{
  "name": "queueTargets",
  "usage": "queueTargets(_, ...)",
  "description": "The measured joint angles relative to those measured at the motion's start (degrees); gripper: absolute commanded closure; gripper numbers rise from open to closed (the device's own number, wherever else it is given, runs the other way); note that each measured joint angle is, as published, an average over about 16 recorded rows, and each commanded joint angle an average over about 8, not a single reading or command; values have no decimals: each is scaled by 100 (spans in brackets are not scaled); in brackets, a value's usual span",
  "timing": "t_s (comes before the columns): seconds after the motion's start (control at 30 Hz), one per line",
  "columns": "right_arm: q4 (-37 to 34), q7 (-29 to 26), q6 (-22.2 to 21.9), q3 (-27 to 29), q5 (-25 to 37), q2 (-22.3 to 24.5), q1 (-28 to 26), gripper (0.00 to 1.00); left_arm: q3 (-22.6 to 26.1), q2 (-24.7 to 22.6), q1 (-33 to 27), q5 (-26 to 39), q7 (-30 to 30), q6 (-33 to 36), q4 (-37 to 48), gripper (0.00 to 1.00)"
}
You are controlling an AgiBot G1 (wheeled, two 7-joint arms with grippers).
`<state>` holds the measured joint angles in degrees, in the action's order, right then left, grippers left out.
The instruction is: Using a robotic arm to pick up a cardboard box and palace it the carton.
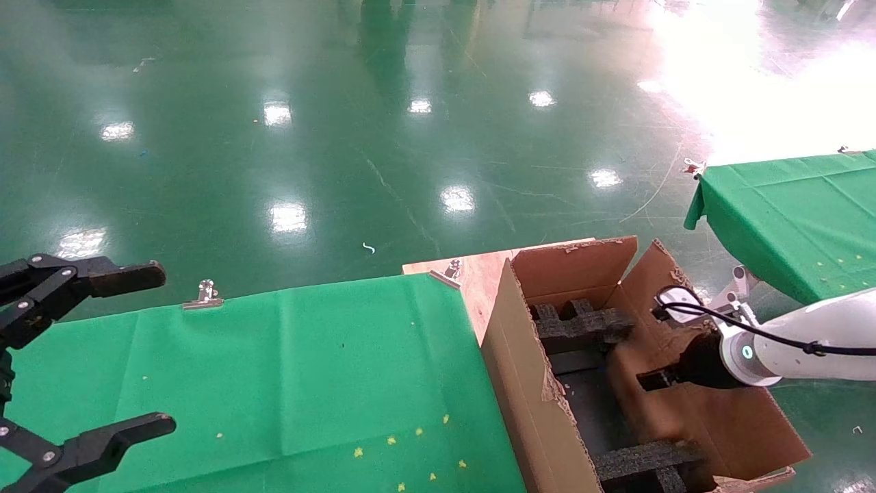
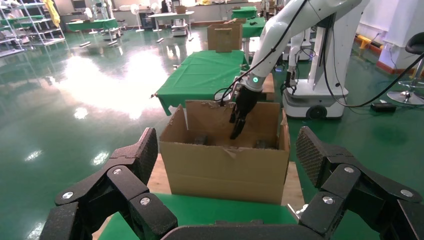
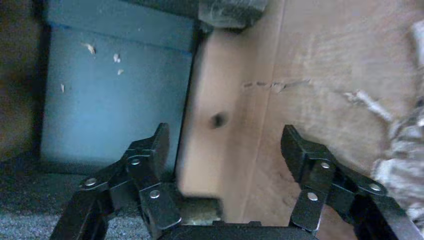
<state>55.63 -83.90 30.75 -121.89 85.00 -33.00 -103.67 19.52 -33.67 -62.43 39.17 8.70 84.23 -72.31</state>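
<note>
with the cardboard box (image 3: 220, 120) standing inside the carton (image 1: 527, 383) between the right gripper's (image 3: 224, 150) wide-open fingers, which grip nothing, a careless withdrawal could snag a foam insert (image 1: 582, 322) or tip the box; left gripper (image 2: 225, 165) idles open.

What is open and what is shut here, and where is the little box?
left gripper: open, idle above the green table.
right gripper: open, down inside the carton.
cardboard box: closed, inside the carton, between the right gripper's spread fingers, apparently not gripped.
carton: open, flaps up, black foam inserts inside.
</note>
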Motion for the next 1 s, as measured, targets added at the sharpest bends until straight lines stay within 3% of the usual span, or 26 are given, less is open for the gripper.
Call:
queueTargets(0.3,389,5,16,114,220,180,-551,0,1,0,0,0,0,0,0,0)
queueTargets(0.63,1526,57,188,446,458,539,-1640,0,1,1,0,-1,-1,-1,0,0)
queueTargets(0.83,2082,348,456,735,51,660,-2115,0,2,1,-1,-1,-1,-1,0,0)
queueTargets(1.0,2295,803,769,1004,-630,691,-2317,0,2,1,0,-2,-1,-1,1,0)
